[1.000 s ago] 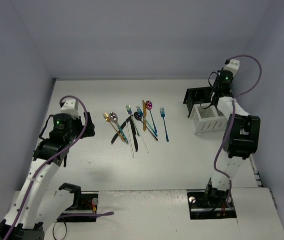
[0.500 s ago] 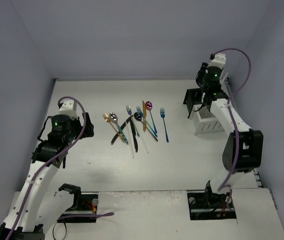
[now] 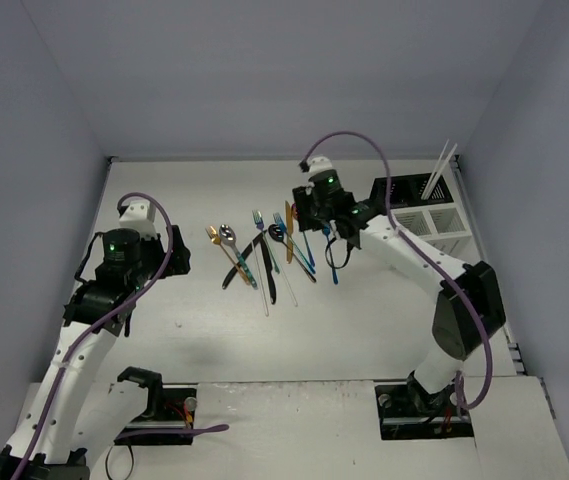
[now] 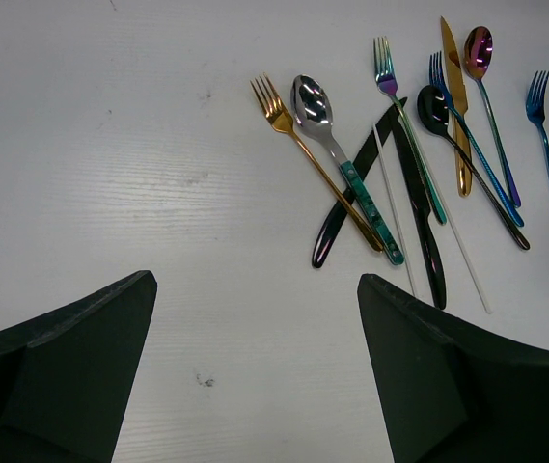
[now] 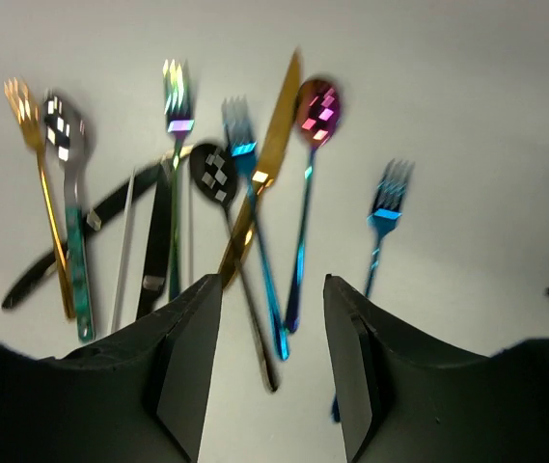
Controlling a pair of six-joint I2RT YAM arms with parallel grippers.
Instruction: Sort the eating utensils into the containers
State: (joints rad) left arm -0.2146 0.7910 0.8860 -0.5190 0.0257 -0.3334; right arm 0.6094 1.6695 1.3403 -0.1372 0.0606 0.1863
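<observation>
No legible text, label, brand or number anywhere

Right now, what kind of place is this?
Probably a robot lab booth, not a kitchen: plain grey walls box in a white table, the left arm and right arm are bolted at its near edge, and colourful utensils lie on it.
</observation>
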